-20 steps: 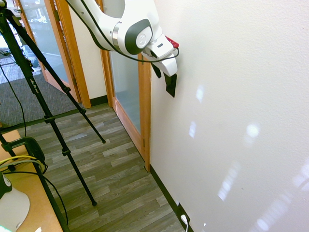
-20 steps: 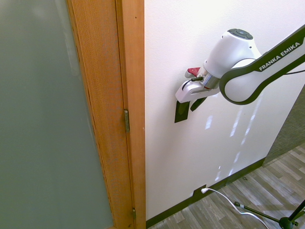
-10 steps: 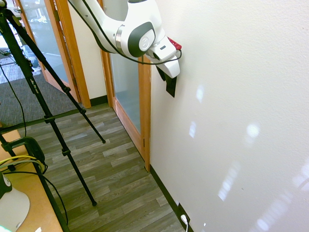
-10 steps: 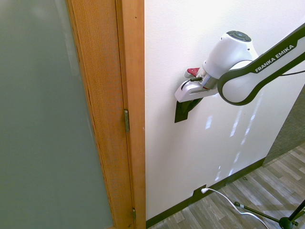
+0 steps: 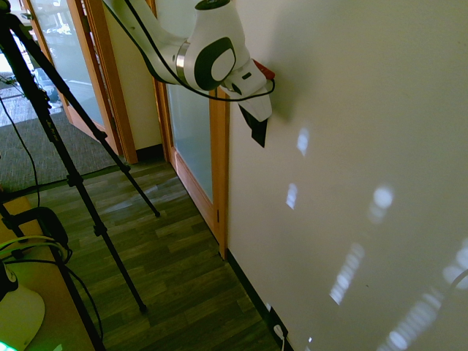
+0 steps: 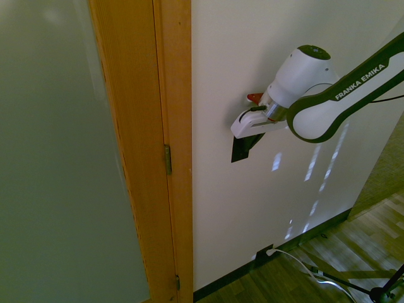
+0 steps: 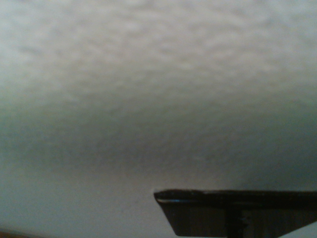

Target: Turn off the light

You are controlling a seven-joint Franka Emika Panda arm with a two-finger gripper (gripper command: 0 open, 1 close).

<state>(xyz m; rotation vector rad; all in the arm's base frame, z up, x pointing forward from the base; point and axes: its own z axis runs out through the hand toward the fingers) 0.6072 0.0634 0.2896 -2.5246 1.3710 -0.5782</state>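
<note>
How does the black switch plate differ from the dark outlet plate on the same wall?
The switch plate sits high on the wall, at about the height of the door hinge; the outlet plate sits low, at the baseboard. The gripper is right at the switch plate; nothing of the arm is near the outlet plate. The outlet plate has a white plug and cable in it; the switch plate has none. Both are small, dark and flat on the white wall.

Switch (image 6: pixel 240 149) upper part hidden behind tool (image 6: pixel 250 140); wrist view blurred, plate seemingly cut off.
</note>
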